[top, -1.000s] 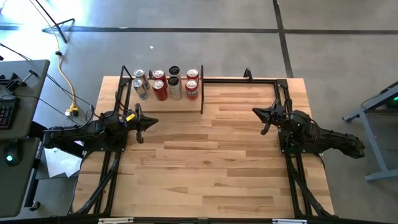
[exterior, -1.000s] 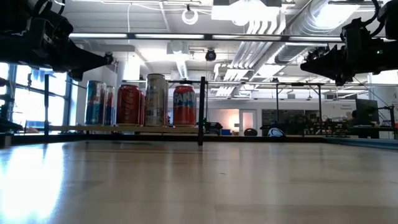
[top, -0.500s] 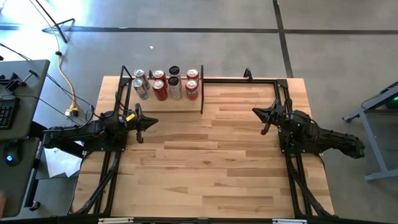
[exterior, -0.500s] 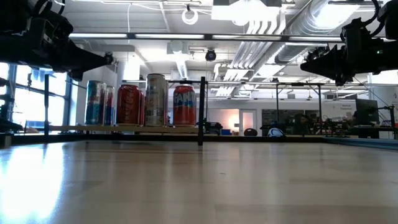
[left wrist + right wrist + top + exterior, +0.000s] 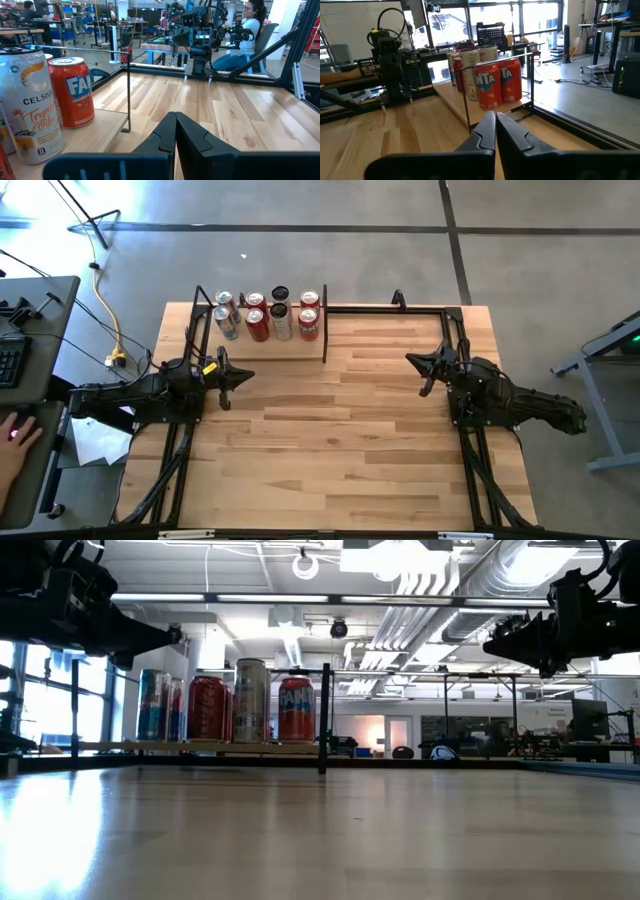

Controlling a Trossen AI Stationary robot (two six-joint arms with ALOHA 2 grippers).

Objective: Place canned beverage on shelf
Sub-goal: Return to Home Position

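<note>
Several cans stand upright on the shelf point(image 5: 290, 347), a pale-wood board with thin black uprights at the table's far left: red cans point(image 5: 257, 326), white cans point(image 5: 281, 322), blue-and-silver cans point(image 5: 227, 323), and orange cans point(image 5: 309, 325). They also show in the low view point(image 5: 250, 700), the left wrist view point(image 5: 72, 91) and the right wrist view point(image 5: 487, 83). My left gripper point(image 5: 250, 375) is shut and empty, held above the table near the shelf's near edge. My right gripper point(image 5: 410, 360) is shut and empty at the table's right.
A black metal frame point(image 5: 400, 307) runs along the table's far and right edges. A person's hand point(image 5: 15, 442) rests on the desk left of the table. A seated person point(image 5: 245, 35) shows beyond the table. The wooden tabletop point(image 5: 340, 440) stretches between the arms.
</note>
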